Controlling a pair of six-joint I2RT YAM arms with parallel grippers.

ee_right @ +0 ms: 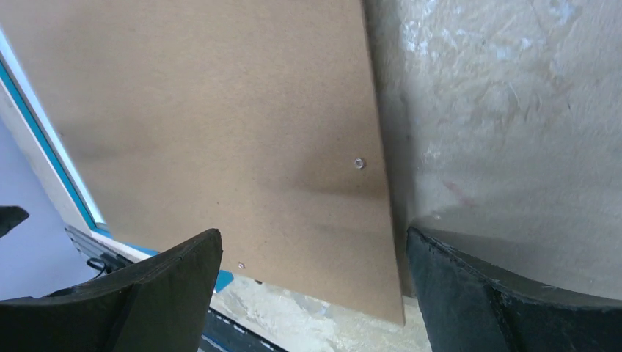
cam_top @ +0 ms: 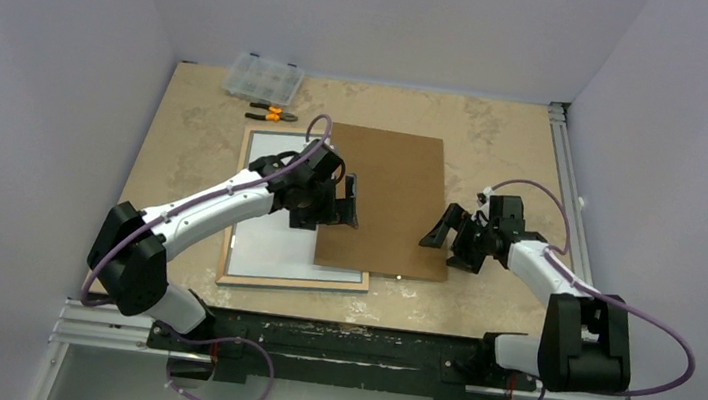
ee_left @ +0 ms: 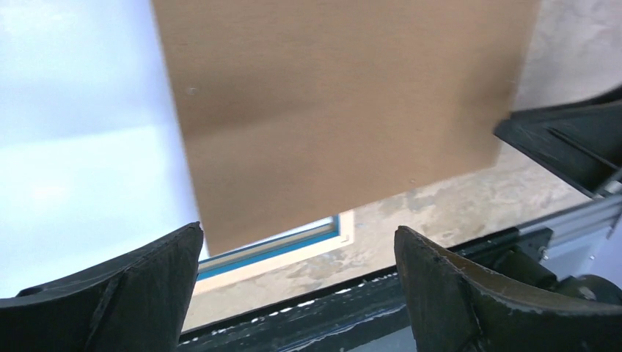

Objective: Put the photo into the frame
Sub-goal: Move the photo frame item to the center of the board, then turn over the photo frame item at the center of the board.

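The frame (cam_top: 293,279) is seen lying back-up near the front-left part of the table (cam_top: 507,147), its light wood rails showing in the overhead view and a strip of blue visible along the inner edge in the left wrist view. The photo (cam_top: 265,240) is seen inside it, plain white back upward, and appears to sit within the rails, though how well it is seated cannot be told. A brown backing board (cam_top: 391,194) is laid flat at the table's centre, its left edge overlapping the right side of the frame and covering part of the photo.

The left gripper (cam_top: 348,202) is held over the board's left margin and the right gripper (cam_top: 439,232) astride its right edge. Both are spread wide and nothing is gripped by either.

The photo is judged to be already placed, and closing the frame with the board seems to be the step in hand. For the next move, the board would need to be taken at both side edges and shifted towards the table's left edge until it is squared over the opening, without the loose photo being dragged from beneath.

A clear parts box (cam_top: 263,76) and pliers (cam_top: 272,111) are left at the far-left corner.
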